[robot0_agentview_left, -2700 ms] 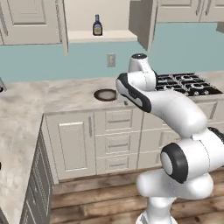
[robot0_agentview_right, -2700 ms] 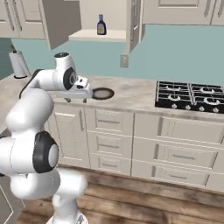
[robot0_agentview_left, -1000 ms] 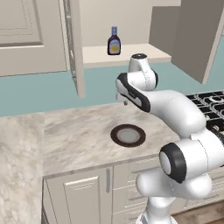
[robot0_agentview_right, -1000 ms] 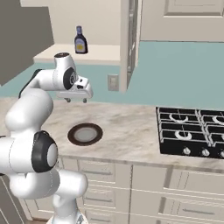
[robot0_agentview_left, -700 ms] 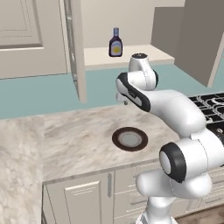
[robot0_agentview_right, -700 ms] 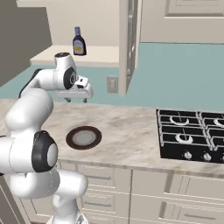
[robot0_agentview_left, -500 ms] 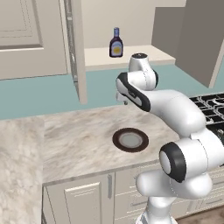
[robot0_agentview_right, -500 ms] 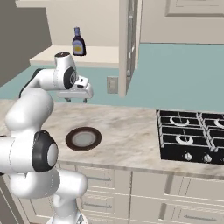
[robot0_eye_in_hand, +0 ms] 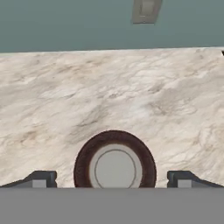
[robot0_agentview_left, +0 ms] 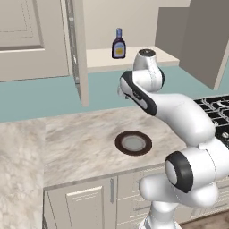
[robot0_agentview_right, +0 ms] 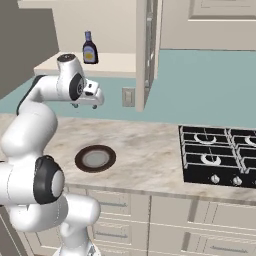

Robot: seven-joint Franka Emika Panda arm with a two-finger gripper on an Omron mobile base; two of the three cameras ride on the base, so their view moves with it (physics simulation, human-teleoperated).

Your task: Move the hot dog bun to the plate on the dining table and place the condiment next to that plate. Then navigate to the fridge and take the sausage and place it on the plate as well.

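Now claw is spread wide, empty, above brown-rim plate on bench; condiment upright on shelf.

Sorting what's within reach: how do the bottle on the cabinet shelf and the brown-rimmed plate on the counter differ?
The condiment bottle stands upright and tall; the brown-rimmed plate lies flat and round. The bottle sits on the open cabinet shelf, the plate lower on the marbled counter. The bottle has a pale label; the plate has a grey centre. Both are untouched.
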